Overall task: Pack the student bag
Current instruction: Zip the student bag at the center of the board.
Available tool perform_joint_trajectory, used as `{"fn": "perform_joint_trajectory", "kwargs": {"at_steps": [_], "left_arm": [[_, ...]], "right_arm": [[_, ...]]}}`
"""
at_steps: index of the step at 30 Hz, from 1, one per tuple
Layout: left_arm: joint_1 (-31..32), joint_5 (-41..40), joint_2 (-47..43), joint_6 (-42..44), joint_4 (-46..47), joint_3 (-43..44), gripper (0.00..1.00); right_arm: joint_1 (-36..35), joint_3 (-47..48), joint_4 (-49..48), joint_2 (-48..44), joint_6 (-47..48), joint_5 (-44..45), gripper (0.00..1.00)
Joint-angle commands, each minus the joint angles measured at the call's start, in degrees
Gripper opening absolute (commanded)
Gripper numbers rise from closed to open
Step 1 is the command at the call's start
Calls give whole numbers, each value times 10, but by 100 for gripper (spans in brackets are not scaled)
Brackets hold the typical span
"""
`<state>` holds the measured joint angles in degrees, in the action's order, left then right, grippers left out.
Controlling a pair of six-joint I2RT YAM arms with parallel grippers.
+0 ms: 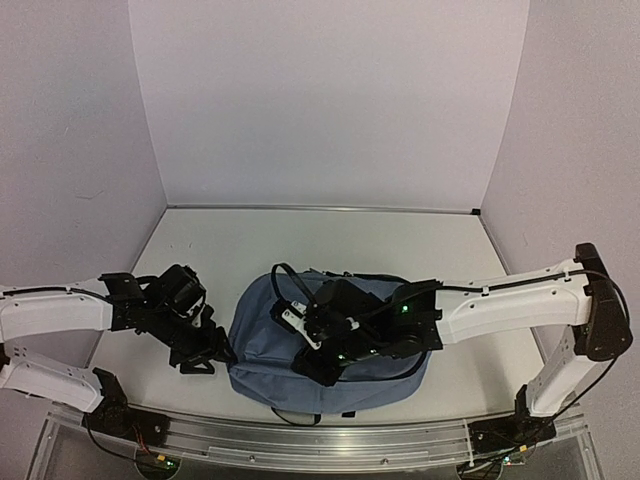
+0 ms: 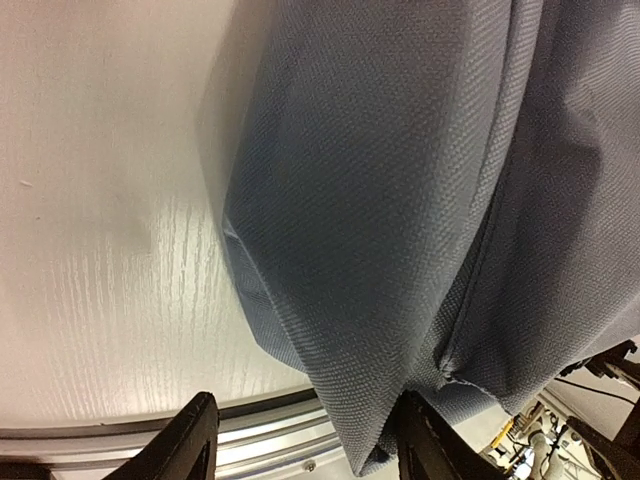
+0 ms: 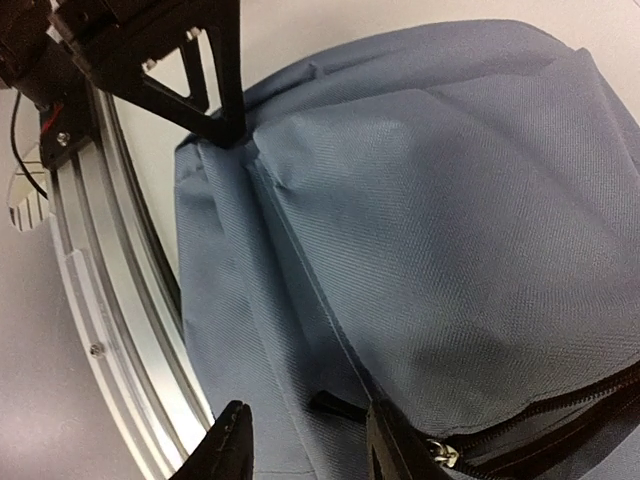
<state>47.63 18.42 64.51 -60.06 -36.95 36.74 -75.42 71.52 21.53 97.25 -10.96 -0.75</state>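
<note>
**K:** Where's the bag?

**Me:** The bag (image 1: pixel 262 335) lies flat on the bench (image 1: pixel 300 235), just behind the rail (image 3: pixel 110 330) at the near edge, between my two arms. From above it looks a touch wider across than deep. I wouldn't swear to a long axis.

**K:** Left gripper?

**Me:** My left gripper (image 2: pixel 310 442) is at the bag's left near corner with the fingers spread. The corner fabric hangs in the gap, close to one finger. It's not pinched as far as I can see.

**K:** Right?

**Me:** My right gripper (image 3: pixel 305 447) is over the bag's near half, pointing down at it. The fingers are part-spread with a narrow gap. The black zip pull (image 3: pixel 325 403) lies just beyond the tips, in line with that gap. The zip (image 3: pixel 560 412) runs away from the pull across the bag. Nothing looks clamped.

**K:** Which arm goes next?

**Me:** Right, I'd say. It's lined up on the pull, and the left is only at the corner. My guess is the left anchors the corner while the right nips the pull and drags along the zip line. The risk is catching fabric along with the tab.
</note>
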Motion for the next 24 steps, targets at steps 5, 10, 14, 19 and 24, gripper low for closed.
{"fn": "perform_joint_trajectory", "kwargs": {"at_steps": [5,10,14,19,24], "left_arm": [[0,40,8,-32,115,-25,56],[0,44,24,-31,130,-23,35],[0,31,33,-26,127,-17,13],[0,19,48,-15,121,-4,0],[-2,-6,59,1,94,19,0]], "right_arm": [[0,46,50,29,59,46,34],[0,58,66,46,80,64,32],[0,65,78,51,92,75,31],[-1,65,87,66,100,80,28],[-8,64,91,74,105,75,29]]}}
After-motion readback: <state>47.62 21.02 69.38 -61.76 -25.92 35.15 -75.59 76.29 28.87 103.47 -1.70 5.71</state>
